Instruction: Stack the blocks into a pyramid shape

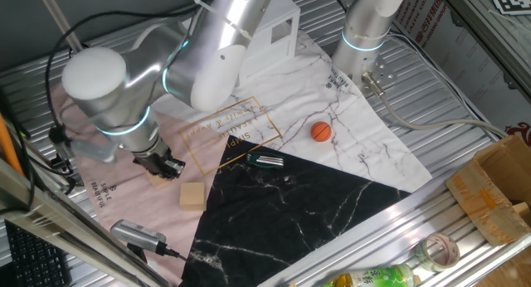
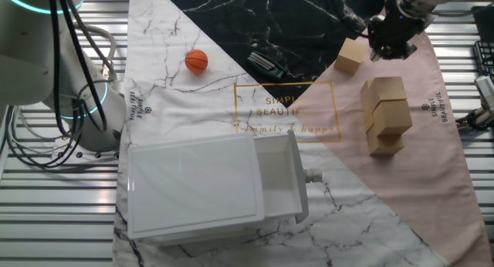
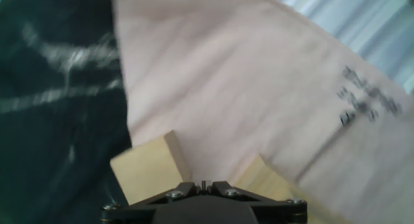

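My gripper (image 2: 388, 37) hangs low over the pink part of the mat, with its fingers together and nothing between them. One loose wooden block (image 2: 351, 55) lies just beside it, also seen as the block (image 1: 192, 196) at the black mat's edge. A tan block edge (image 1: 157, 179) shows right under the gripper (image 1: 166, 166). Several blocks stand piled in a stack (image 2: 386, 113) on the pink mat; the arm hides this stack in one fixed view. The blurred hand view shows one block (image 3: 152, 169) on the left and another block (image 3: 272, 184) on the right, below the gripper (image 3: 204, 185).
An orange ball (image 2: 196, 61) rests on the white marble mat. A white cabinet with an open drawer stands near that mat's edge, and a small black and green tool (image 2: 267, 63) lies on the black mat. A cardboard box (image 1: 498, 192) and a bottle (image 1: 373, 279) sit off the mats.
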### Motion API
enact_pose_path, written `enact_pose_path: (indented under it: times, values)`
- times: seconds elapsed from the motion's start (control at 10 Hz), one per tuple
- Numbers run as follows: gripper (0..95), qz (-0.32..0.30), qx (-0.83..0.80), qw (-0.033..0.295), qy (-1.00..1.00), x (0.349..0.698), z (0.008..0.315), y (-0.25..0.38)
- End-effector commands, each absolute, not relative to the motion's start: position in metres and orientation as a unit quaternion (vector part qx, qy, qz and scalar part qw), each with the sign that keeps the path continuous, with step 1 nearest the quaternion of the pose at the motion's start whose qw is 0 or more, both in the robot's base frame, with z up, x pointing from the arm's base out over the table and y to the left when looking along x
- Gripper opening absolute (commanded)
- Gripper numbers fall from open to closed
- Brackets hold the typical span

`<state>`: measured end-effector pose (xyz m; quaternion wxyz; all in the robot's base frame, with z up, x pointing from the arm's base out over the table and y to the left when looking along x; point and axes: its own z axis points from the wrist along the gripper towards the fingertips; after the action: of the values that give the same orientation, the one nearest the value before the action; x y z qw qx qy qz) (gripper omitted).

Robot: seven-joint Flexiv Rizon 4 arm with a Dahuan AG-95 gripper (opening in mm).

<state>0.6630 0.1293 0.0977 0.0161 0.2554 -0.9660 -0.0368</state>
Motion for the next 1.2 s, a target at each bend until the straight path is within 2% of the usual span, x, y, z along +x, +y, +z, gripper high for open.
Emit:
enact_pose_path:
  times: [0.1,0.4,0.7,1.2]
  values:
    - [0.0,-0.058,0.007,-0.008,-0.998,0.663,0.097,0.131]
    - [0.0,-0.018,-0.055,-0.02,-0.998,0.663,0.096,0.133]
    - [0.0,-0.013,-0.128,-0.033,-0.991,0.661,0.098,0.134]
    - [0.0,0.009,-0.128,-0.038,-0.991,0.649,0.095,0.145]
